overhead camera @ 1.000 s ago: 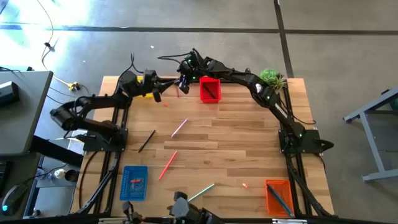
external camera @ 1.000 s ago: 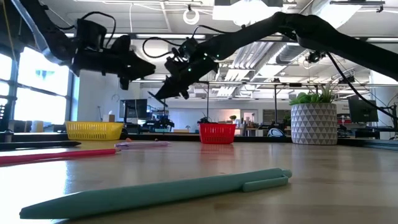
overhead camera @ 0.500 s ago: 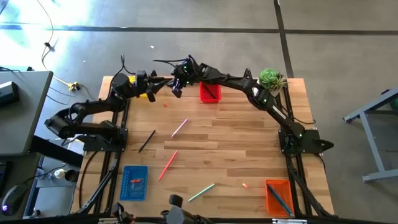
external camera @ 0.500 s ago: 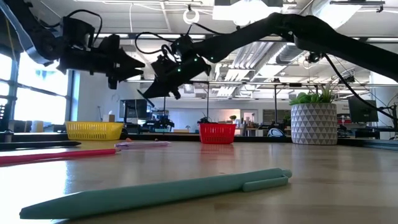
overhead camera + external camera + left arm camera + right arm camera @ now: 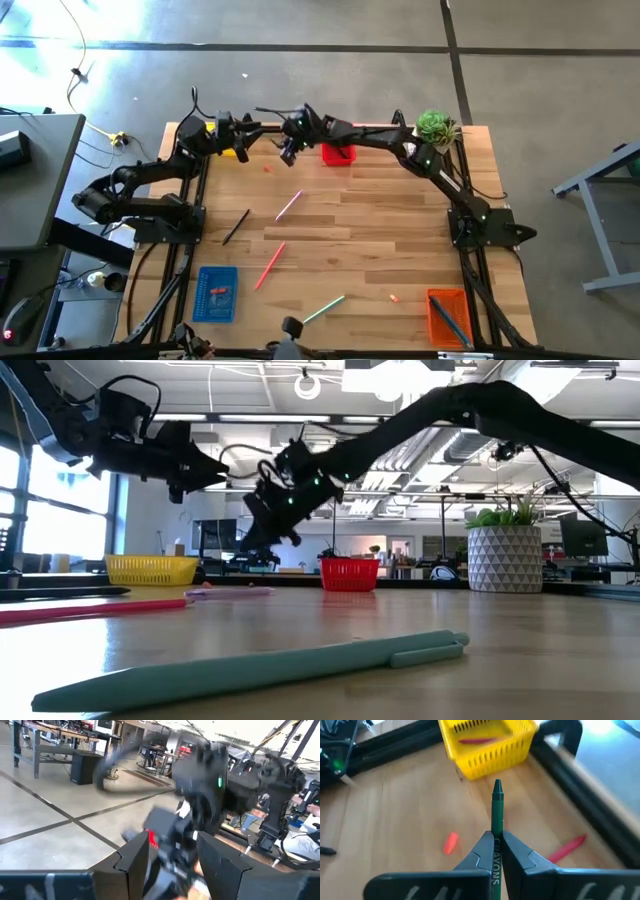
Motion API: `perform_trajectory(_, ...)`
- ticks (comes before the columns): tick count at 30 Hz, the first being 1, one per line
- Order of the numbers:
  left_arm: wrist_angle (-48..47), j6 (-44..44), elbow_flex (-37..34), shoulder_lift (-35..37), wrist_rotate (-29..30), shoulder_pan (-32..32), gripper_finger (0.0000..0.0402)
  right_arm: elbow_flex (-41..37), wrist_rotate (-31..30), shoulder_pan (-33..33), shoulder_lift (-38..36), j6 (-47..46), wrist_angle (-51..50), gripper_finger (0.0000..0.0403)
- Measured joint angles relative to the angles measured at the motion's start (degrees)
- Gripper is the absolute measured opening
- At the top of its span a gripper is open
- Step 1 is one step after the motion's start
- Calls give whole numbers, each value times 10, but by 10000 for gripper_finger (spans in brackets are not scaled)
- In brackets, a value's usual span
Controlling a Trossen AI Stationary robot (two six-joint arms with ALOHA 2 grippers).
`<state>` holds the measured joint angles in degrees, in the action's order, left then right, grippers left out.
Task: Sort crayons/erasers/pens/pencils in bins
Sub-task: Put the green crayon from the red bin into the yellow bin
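Four bins (image 5: 214, 293) stand on the wooden table (image 5: 370, 230), office behind.

- An open-plan lab or workshop hall with a robot rig at its middle.
- Grey concrete floor (image 5: 300, 25) marked with dark lines.
- Exposed ceiling (image 5: 400, 450) with ducts and strip lights.
- Wooden counter (image 5: 380, 220) with two dark robot arms mounted on it.
- Metal workbenches (image 5: 55, 750) and equipment stand farther back.
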<state>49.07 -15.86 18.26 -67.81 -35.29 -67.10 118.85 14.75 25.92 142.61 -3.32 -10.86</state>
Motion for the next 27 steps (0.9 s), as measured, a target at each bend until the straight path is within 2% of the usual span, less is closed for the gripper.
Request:
perform_trajectory(4,0,0,0,-2,-2,0,157,-133,-14,-11,-58,-28,117,0)
perform_trajectory(8,0,-14,0,-3,-35,13,156,-252,-24,-20,-165,-38,249,0)
perform_trajectory(11,1,-20,0,-3,-62,36,156,-354,-6,-18,-220,-47,359,0)
perform_trajectory(14,5,-16,1,-4,-61,78,157,-438,19,-19,-259,-69,469,0)
perform_trajectory(18,9,-6,18,-4,-23,138,157,-495,53,-23,-293,-86,571,0)
perform_trajectory(23,4,12,45,-7,38,192,157,-521,67,-41,-296,-62,598,0)
perform_trajectory(27,-1,11,65,-9,41,219,157,-523,67,-58,-294,-39,601,0)
